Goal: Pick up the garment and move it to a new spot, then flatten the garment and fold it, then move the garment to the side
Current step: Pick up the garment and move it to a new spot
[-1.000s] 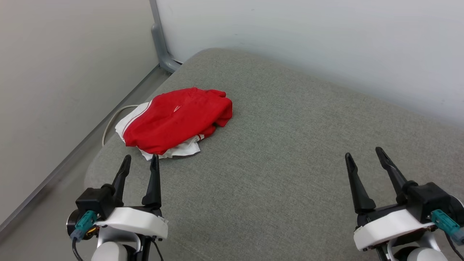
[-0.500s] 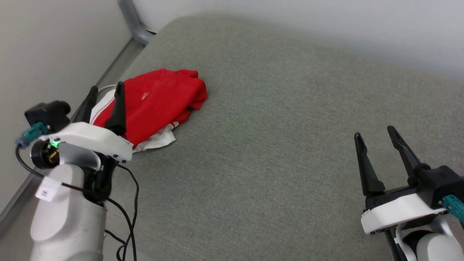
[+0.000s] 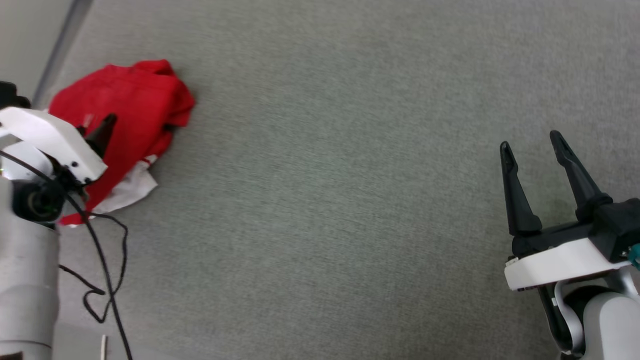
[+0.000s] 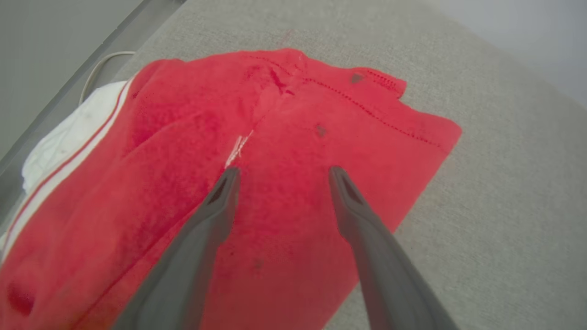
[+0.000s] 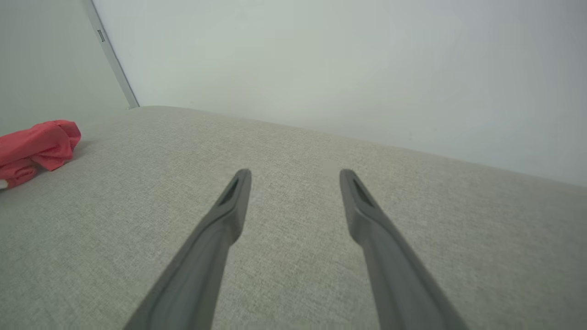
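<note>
1. Garment (image 4: pixel 284 133): a red jersey in a loose crumpled heap, is lying directly under and ahead of the left gripper (image 4: pixel 280 170) on the grey upholstered surface (image 3: pixel 325 200). A white sleeve (image 4: pixel 59 133) with red stripe trim is showing off to the left of the fingers, at the heap's edge.
2. Handling, as judged: soft, light, limp knit, neither fragile nor slippery. It is likely to be sagging and trailing once raised. Layers are bunching, so one pinch may be catching several at once.
3. Take-hold point, as judged: the raised red fold running up between the two fingertips, beside the small white logo (image 4: pixel 238 149), is offering the thickest ridge. The stitched hem beyond the tips is a second choice.
4. Left gripper: fingers are standing spread wide and holding nothing, with the tips hovering close over red cloth. Whether they are touching it cannot be told.
5. Right gripper (image 3: pixel 531 140): fingers are standing spread and empty, pointing over bare surface. The garment is lying well apart, far off to its left.
6. Pale wall (image 5: pixel 321 68): is rising beyond the right gripper's tips.
</note>
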Available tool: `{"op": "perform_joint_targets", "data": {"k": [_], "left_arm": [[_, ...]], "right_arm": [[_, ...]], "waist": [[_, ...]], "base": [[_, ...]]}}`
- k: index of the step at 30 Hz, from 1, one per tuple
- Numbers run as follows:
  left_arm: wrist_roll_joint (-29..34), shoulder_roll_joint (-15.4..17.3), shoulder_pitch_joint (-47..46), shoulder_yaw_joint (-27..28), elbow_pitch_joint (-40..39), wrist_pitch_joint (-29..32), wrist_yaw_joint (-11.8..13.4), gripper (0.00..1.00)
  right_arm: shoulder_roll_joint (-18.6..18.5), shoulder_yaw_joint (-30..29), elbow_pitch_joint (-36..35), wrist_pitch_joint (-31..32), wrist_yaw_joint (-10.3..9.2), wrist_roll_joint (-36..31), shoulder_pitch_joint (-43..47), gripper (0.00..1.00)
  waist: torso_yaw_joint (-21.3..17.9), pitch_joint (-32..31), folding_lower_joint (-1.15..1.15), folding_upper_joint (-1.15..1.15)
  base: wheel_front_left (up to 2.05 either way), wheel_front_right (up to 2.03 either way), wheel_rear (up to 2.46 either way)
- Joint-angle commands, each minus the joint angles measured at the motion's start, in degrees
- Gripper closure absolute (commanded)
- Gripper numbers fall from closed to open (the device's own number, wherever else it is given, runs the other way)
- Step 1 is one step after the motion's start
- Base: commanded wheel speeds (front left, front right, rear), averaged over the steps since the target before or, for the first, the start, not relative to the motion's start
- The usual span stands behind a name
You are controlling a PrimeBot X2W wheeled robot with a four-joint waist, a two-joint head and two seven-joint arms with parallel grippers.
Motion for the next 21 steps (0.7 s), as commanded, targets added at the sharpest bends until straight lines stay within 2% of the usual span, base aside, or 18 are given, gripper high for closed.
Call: {"op": "perform_joint_targets", "data": {"k": [1, 7, 13, 14, 15, 16, 18, 21], "left_arm": [[-0.6, 0.7, -1.2, 0.3, 1.3, 1.4, 0.4, 0.00], [-1.7, 4.2, -2.5, 0.9, 6.9, 9.3, 2.5, 0.00], [-1.0, 4.1, 0.9, -1.9, 12.3, 18.7, 4.5, 0.00], [-1.4, 3.7, 1.2, -2.1, 12.9, 20.2, 4.7, 0.03], [-1.6, 3.2, 1.3, -2.2, 13.0, 21.1, 4.7, 0.59], [-1.8, 2.8, 1.3, -2.3, 12.8, 21.1, 4.7, 1.00], [-1.9, 2.1, 1.1, -2.5, 11.8, 20.3, 4.4, 1.00], [-0.8, 3.1, 0.3, -2.6, 9.8, 16.3, 4.1, 1.00]], "right_arm": [[-0.2, 0.1, -0.2, -0.2, -0.06, -0.2, -1.2, 0.00], [-0.3, 0.5, 0.0, -0.6, -0.06, 0.1, -2.3, 0.00], [-0.6, 0.2, -0.4, -0.5, -0.05, 0.3, -2.6, 0.00], [-0.7, 0.1, -0.5, -0.4, -0.05, 0.2, -2.7, 0.00], [-0.7, 0.1, -0.6, -0.3, -0.05, 0.2, -2.8, 0.00], [-0.7, 0.1, -0.6, -0.3, -0.05, 0.1, -3.1, 0.00], [-0.8, 0.0, -0.3, -0.3, -0.05, 0.1, -3.4, 0.00], [-0.7, -0.1, 0.3, -0.7, -0.06, 0.4, -3.2, 0.00]], "waist": [[-3.0, 3.4, -0.01, 0.00], [-5.6, 6.0, -0.01, 0.00], [-6.3, 7.0, -0.01, 0.00], [-6.3, 7.1, -0.01, 0.00], [-6.2, 7.2, -0.01, 0.00], [-6.2, 7.2, -0.01, 0.00], [-6.0, 6.7, -0.01, 0.00], [-5.7, 5.0, -0.01, 0.00]], "base": [[0.00, 0.00, 0.00], [0.00, 0.00, 0.00], [0.00, 0.00, 0.00], [0.00, 0.00, 0.00], [0.00, 0.00, 0.00], [0.00, 0.00, 0.00], [0.00, 0.00, 0.00], [0.00, 0.00, 0.00]]}}
